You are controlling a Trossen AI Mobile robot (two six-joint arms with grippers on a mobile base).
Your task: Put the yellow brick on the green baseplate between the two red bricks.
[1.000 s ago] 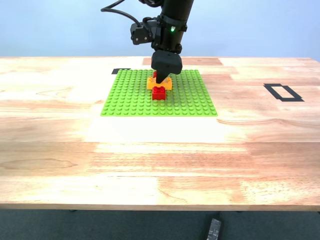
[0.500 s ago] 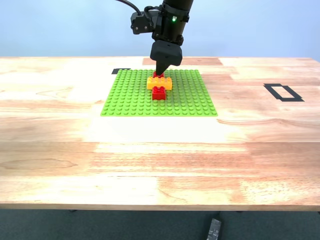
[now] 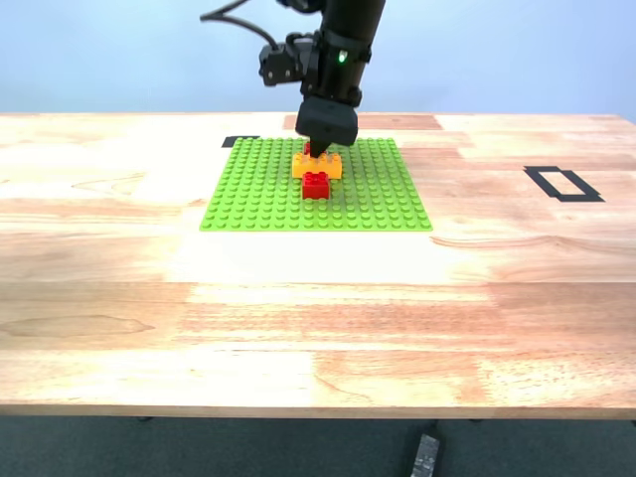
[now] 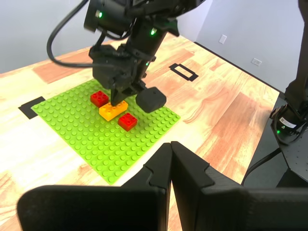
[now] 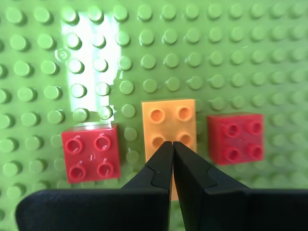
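Yellow brick (image 5: 168, 130) on green baseplate (image 3: 258, 194) between two red bricks (image 5: 91, 153), my second end effector (image 5: 172, 146) clenched empty directly above it, my first end effector (image 4: 171, 147) clenched, well apart

- No text, label, brand name or number can be read in any view.
- The yellow brick (image 5: 169, 129), the two red bricks (image 5: 90, 152) and the green baseplate (image 3: 260, 189) show plain studs, with no legible lettering.
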